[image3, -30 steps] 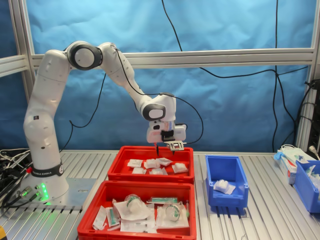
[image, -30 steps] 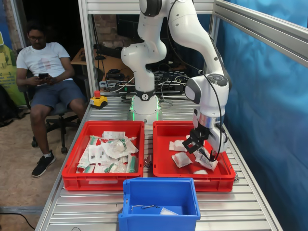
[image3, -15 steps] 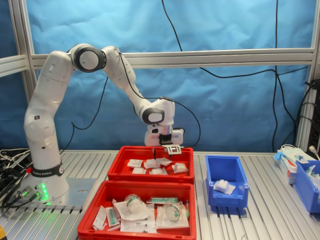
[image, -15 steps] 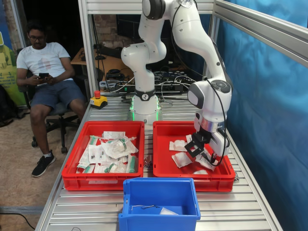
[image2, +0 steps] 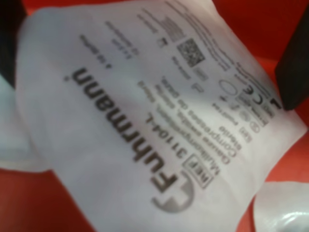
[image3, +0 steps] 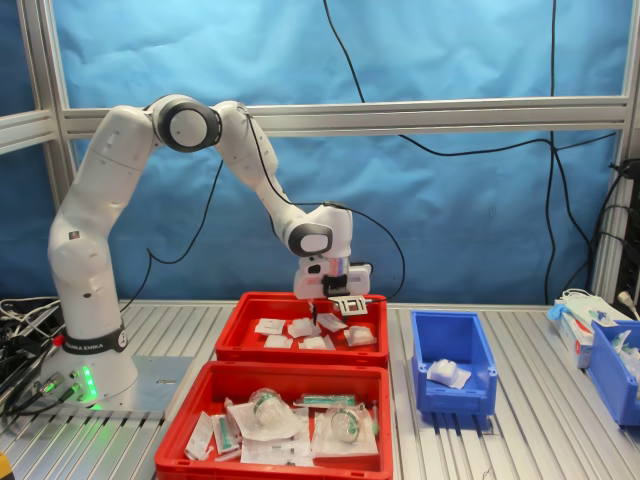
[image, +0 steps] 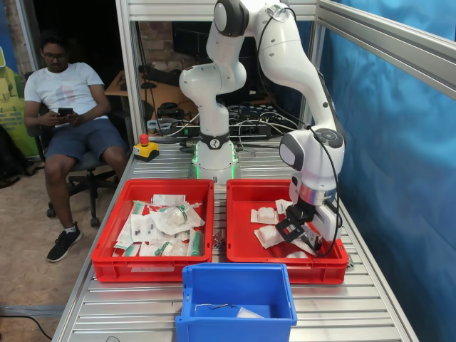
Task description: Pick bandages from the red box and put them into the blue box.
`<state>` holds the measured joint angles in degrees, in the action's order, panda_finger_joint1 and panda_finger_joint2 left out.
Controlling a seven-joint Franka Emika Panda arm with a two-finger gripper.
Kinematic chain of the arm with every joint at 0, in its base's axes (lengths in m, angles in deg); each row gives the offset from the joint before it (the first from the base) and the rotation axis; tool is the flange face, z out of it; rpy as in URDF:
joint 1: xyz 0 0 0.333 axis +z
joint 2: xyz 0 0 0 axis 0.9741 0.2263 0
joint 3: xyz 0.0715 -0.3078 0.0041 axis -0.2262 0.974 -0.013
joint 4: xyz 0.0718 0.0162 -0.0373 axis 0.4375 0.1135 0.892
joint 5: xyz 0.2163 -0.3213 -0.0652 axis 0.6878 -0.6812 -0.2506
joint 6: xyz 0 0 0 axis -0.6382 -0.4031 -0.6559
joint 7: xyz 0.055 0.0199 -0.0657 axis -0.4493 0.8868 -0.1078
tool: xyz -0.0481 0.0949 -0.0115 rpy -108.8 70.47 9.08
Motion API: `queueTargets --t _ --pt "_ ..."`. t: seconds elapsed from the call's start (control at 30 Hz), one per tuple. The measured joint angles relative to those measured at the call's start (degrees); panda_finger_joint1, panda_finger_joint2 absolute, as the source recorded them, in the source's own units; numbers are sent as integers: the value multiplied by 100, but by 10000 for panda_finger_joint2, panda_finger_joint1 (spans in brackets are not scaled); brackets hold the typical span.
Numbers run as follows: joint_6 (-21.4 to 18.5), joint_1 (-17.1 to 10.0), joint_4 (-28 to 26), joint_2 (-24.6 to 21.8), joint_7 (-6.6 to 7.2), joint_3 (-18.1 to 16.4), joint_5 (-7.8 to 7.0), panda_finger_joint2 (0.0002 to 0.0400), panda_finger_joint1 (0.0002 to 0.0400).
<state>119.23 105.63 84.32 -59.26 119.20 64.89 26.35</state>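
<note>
The red box (image: 236, 221) stands at the first exterior view's right and holds a few white bandages (image: 265, 214); it is the far crate in the second exterior view (image3: 232, 340). My gripper (image: 299, 232) is down inside it near its right side, also seen in the second exterior view (image3: 334, 311). In the wrist view a white labelled bandage (image2: 154, 121) fills the frame, with the dark fingers (image2: 292, 72) wide apart on either side of it. The gripper is open. The blue box (image: 239, 296) stands in front and holds one bandage (image3: 447, 373).
A twin red crate (image: 108, 251) crowded with green-and-white packets sits beside the red box. A person (image: 68, 107) sits beside the table at the first exterior view's left, near a red stop button (image: 144, 146). Another blue bin (image3: 612, 368) is at the second exterior view's right.
My gripper has come down into the red box and shifted a little toward its right side, ending low over a labelled bandage. The boxes have not moved.
</note>
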Motion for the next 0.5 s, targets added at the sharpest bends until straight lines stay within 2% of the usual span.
queueTargets --t 0.5 --pt "162 62 -101 81 0 108 0 400 400"
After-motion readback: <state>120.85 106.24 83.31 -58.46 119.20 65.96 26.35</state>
